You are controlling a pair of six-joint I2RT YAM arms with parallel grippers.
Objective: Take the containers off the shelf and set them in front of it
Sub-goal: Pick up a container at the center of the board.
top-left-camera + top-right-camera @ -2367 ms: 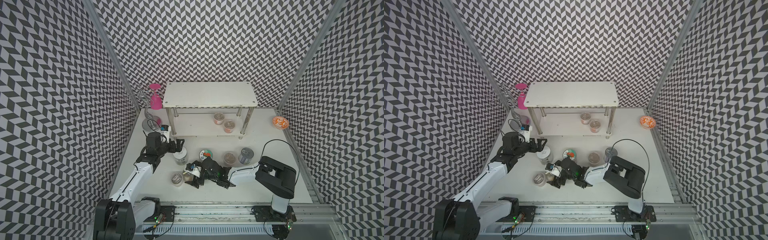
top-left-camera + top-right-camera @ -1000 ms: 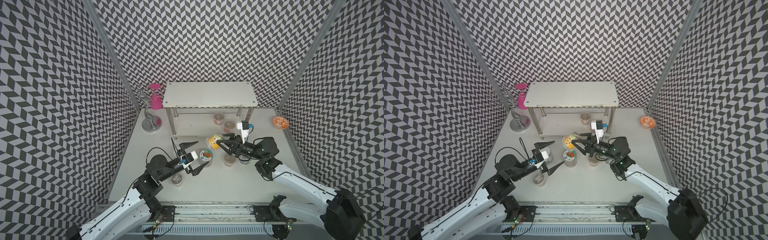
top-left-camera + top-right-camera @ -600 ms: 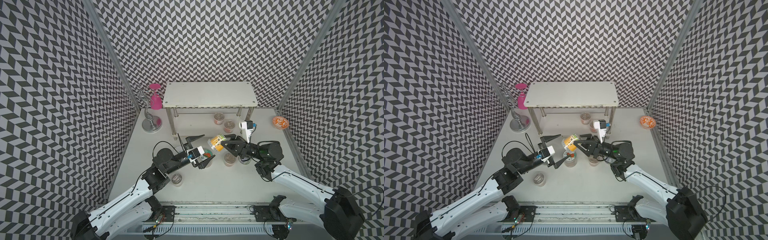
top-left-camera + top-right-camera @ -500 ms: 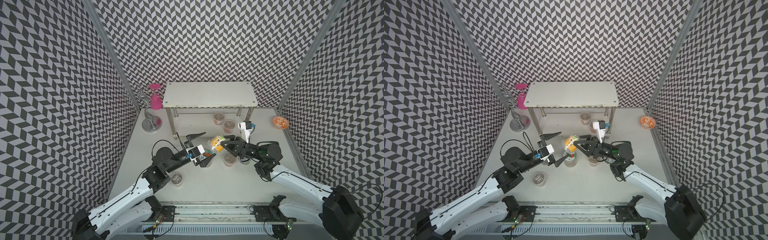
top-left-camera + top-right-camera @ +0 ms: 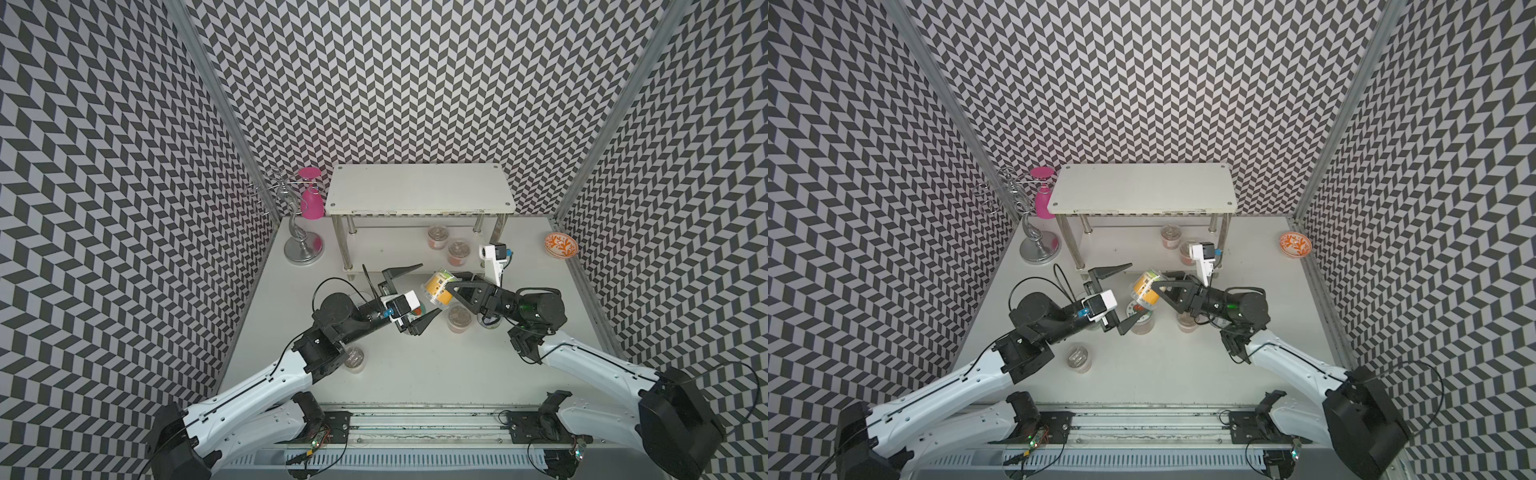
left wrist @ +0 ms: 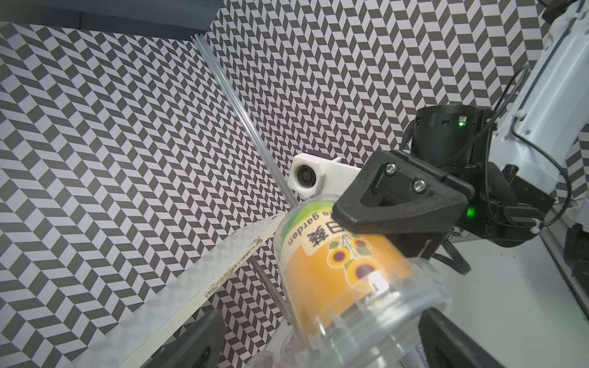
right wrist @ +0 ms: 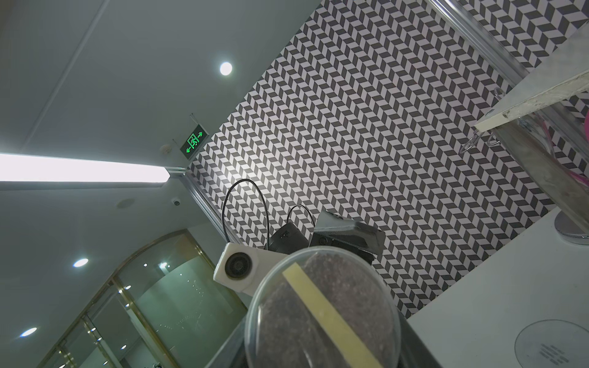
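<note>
Chevron walls (image 5: 415, 83) ring the tabletop (image 5: 415, 374). Just in front of the shelf (image 5: 415, 187), the right gripper (image 5: 446, 284) clamps a tilted orange-labelled jar (image 5: 435, 289) aloft. The left gripper (image 5: 430, 287) gapes wide at its free end. This looks like a handover, so the left should close squarely before the right releases.

Orange-labelled jar (image 5: 436, 289) tilts midair; two cups (image 5: 458, 250) apparently sit on lower shelf (image 5: 390, 249).

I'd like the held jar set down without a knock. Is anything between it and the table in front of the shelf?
Likely yes. In a top view the tub with the green and white lid seems to stand on the table right under the tilted jar, and the open left claw brackets the jar's lower end, one finger over the tub.
</note>
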